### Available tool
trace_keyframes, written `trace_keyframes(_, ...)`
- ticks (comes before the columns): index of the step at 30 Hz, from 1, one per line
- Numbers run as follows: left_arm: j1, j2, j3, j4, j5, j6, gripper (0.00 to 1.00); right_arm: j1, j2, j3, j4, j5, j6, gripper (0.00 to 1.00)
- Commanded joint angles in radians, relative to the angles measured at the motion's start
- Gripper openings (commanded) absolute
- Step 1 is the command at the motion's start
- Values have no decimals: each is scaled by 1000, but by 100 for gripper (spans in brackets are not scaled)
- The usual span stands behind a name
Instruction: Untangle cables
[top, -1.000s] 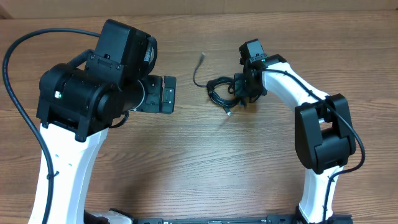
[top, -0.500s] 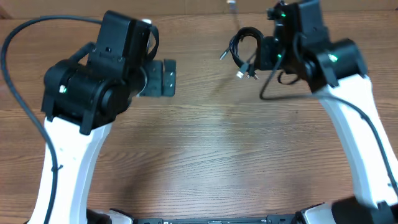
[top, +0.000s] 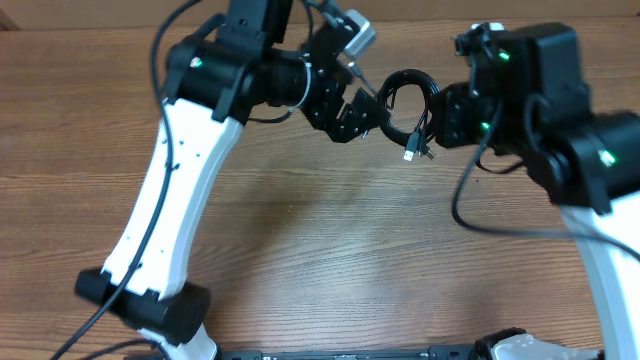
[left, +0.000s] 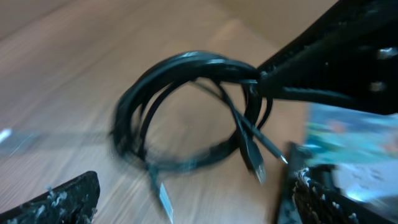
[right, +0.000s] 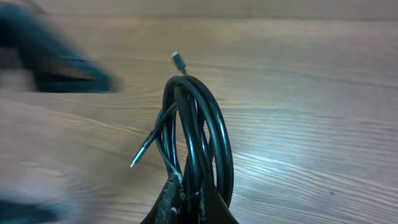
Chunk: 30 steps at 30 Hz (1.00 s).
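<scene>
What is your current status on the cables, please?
Right hand shut on cables. Left hand open beside them. Not yet untangled. Nothing blocking.

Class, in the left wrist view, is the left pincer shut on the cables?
No: the left pincer stands wide open, fingers clear of the cables, which the right pincer grips.

The cables (left: 193, 59) clamped in the right hand (right: 186, 202) are smooth black plastic-sheathed cords with a soft gloss. They end in small silvery metal plug tips (left: 258, 169). On the left hand (top: 355, 112), the pads (left: 62, 199) look black, rough and flecked with pale specks. Beneath both hands the desk (top: 300, 230) shows brown wood grain with a low sheen. The arm links (top: 170, 200) are glossy white plastic, and the joint housings (top: 230, 75) are matt black.
</scene>
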Motion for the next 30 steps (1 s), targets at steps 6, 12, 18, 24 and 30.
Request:
trace_keyframes(6, 0, 133, 11, 14, 347, 166, 100, 2, -169, 7, 0, -199, -5, 4)
trace_keyframes(12, 3, 159, 11, 44, 415, 160, 4, 2, -221, 7, -11, -222, -5, 4)
trace_keyframes(18, 48, 131, 31, 34, 360, 6, 4, 2, -209, 7, -24, -200, -43, 4)
trace_keyframes(24, 137, 20, 48, -86, 154, -43, 4, 2, -162, 7, -19, -134, -54, 4)
trace_keyframes(30, 219, -169, 48, -208, -169, -176, 4, 2, -66, 3, -10, -2, -51, 4)
